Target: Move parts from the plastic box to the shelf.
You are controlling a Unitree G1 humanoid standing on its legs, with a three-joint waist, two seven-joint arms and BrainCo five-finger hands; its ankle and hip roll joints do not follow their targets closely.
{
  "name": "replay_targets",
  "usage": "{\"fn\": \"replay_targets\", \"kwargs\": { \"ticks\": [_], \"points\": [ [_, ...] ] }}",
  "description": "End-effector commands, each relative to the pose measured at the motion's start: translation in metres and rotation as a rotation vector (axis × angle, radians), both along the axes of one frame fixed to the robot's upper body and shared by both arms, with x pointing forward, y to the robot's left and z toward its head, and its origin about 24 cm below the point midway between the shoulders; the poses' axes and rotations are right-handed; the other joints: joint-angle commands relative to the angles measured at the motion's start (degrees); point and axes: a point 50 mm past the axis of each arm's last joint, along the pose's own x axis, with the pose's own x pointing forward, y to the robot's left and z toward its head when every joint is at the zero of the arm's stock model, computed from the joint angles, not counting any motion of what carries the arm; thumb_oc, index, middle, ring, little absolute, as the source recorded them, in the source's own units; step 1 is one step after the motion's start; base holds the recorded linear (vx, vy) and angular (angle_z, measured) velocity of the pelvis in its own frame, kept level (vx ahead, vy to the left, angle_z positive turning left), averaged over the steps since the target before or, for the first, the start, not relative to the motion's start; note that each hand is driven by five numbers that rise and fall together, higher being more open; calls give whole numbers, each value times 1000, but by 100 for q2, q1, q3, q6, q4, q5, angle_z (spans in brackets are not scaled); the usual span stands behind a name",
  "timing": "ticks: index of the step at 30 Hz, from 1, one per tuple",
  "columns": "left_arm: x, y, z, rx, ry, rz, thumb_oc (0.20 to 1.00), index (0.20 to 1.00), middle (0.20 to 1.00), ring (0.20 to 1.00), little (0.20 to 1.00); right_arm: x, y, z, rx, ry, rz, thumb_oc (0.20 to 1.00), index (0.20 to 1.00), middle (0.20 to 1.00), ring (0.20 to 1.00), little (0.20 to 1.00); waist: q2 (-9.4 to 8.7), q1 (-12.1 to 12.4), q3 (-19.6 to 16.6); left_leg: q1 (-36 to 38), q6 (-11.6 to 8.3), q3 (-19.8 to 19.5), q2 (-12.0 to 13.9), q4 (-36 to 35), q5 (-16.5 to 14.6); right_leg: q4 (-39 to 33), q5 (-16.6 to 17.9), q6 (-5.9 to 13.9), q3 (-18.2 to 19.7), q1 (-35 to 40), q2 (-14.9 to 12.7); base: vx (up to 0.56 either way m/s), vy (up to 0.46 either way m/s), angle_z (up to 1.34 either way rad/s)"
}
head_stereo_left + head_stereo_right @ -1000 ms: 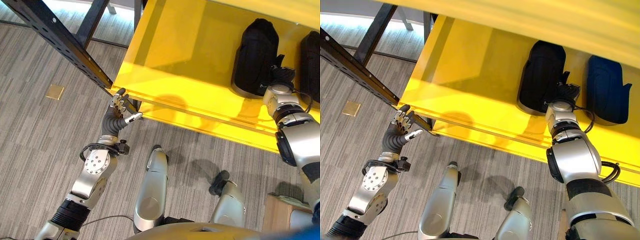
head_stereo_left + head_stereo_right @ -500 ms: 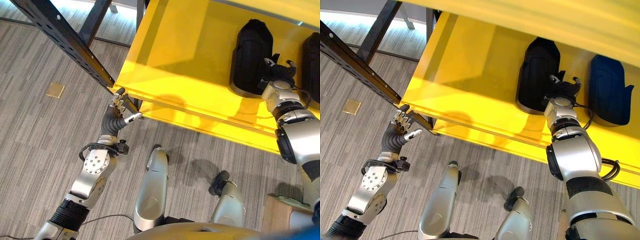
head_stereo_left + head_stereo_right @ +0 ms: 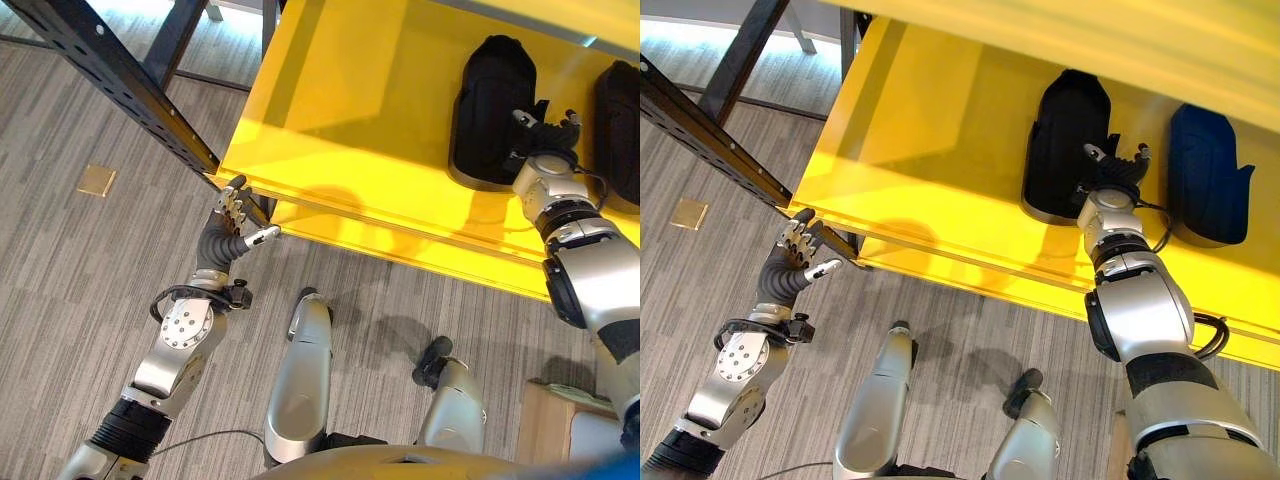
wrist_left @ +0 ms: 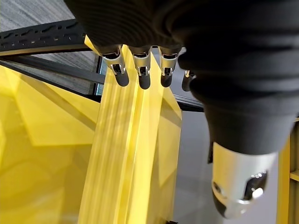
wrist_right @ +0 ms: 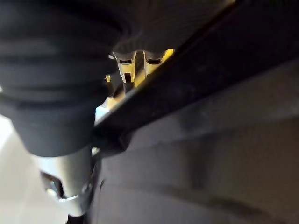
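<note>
The right robot hand [image 3: 1110, 168] reaches over the front lip of the bright yellow metal shelf [image 3: 940, 160] and lies at the near right edge of a black, elongated moulded plastic part [image 3: 1065, 140]. The part lies directly ahead and slightly left of this robot hand, and its long axis runs from near to far across the shelf board, roughly in line with the right forearm. The fingers are spread and relaxed beside the part, not curled round it; the right wrist view shows the silvery fingers [image 5: 126, 70] partly hidden by the edge of the black part. Whether the fingers touch the part cannot be told.

The left robot hand [image 3: 232, 222] is well apart, at the near left corner of the shelf, beside the black perforated steel upright [image 3: 120, 85]. Its fingers are straight and loosely spread, thumb out, and it holds nothing. The right robot hand is therefore much the nearer to the parts.

Count: 2 parts on the shelf, the black one and a dark blue moulded plastic part [image 3: 1205, 170] of similar shape just to its right, lying parallel; 1 yellow shelf; 2 robot hands; 1 small brass-coloured square floor plate [image 3: 97, 180] on the grey carpet at left.
</note>
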Motion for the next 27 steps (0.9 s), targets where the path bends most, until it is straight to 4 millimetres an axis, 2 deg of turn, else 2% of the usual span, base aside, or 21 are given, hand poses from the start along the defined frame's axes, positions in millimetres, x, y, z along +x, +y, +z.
{"fn": "replay_targets", "kwargs": {
  "ticks": [1,5,6,7,10,11,13,15,21,22,25,27],
  "points": [
    [-6,5,28,-10,-158,12,1000,1000,1000,1000,1000,5,10,62,-70,-205,8,1000,1000,1000,1000,1000,87,12,56,-262,62,-5,114,-343,492,1056,-895,-143,301,390,152,-19,8,-3],
    [-8,7,29,-12,-162,18,1000,1000,1000,1000,1000,5,24,87,-143,-307,62,1000,1000,1000,1000,1000,51,-88,49,-249,48,3,159,-355,506,1048,-879,-143,345,363,179,-21,8,-6],
    [-8,9,29,-13,-162,25,1000,1000,1000,1000,1000,3,32,104,-199,-374,95,1000,1000,1000,1000,1000,16,-140,36,-221,38,15,179,-403,537,1007,-846,-150,343,373,184,-92,39,-4],
    [-8,10,29,-12,-160,30,1000,1000,1000,1000,1000,1,36,112,-236,-404,108,1000,1000,1000,1000,1000,13,-156,46,-262,62,28,168,-443,688,971,-727,-193,315,334,166,-93,40,-10],
    [-10,12,28,-10,-158,36,1000,1000,1000,1000,1000,-5,45,127,-308,-476,140,1000,1000,1000,1000,1000,-22,-226,12,-234,52,49,195,-471,707,942,-702,-196,329,342,172,-43,10,-19],
    [-10,14,27,-2,-147,36,1000,1000,1000,1000,1000,-13,52,141,-384,-547,166,1000,1000,1000,1000,1000,-47,-295,-15,-177,37,72,228,-513,717,876,-690,-194,364,382,195,-27,-2,-9],
    [-10,16,25,3,-134,44,1000,1000,1000,1000,1000,-24,63,147,-465,-620,201,1000,1000,1000,1000,1000,-77,-384,-27,-92,17,114,262,-576,740,833,-675,-198,425,400,203,-35,-3,-17],
    [-10,16,24,11,-128,41,1000,1000,1000,1000,1000,-28,65,146,-490,-635,213,1000,1000,1000,1000,1000,-85,-406,-33,-81,7,120,266,-582,750,820,-669,-206,437,411,197,-19,-5,-12],
    [-13,19,17,32,-104,48,1000,1000,1000,1000,1000,-53,54,104,-603,-641,253,1000,1000,1000,1000,1000,-23,-580,-40,77,-20,204,321,-714,808,719,-639,-190,503,483,178,-8,-5,-3],
    [-14,19,14,36,-98,49,1000,1000,1000,1000,1000,-63,48,85,-673,-612,252,1000,1000,1000,1000,1000,2,-620,-42,130,-20,224,345,-742,814,685,-635,-176,512,510,168,-2,-28,-12],
    [-16,20,12,48,-100,54,1000,1000,1000,1000,1000,-79,43,54,-779,-548,264,1000,1000,1000,1000,1000,46,-668,-56,196,-25,262,360,-790,825,641,-623,-152,522,546,164,1,-23,-10],
    [-16,19,12,56,-105,58,1000,1000,1000,1000,1000,-91,46,41,-857,-528,279,1000,1000,1000,1000,1000,71,-708,-55,227,-30,283,371,-826,829,601,-618,-135,526,567,155,2,-22,-6]
  ]
}}
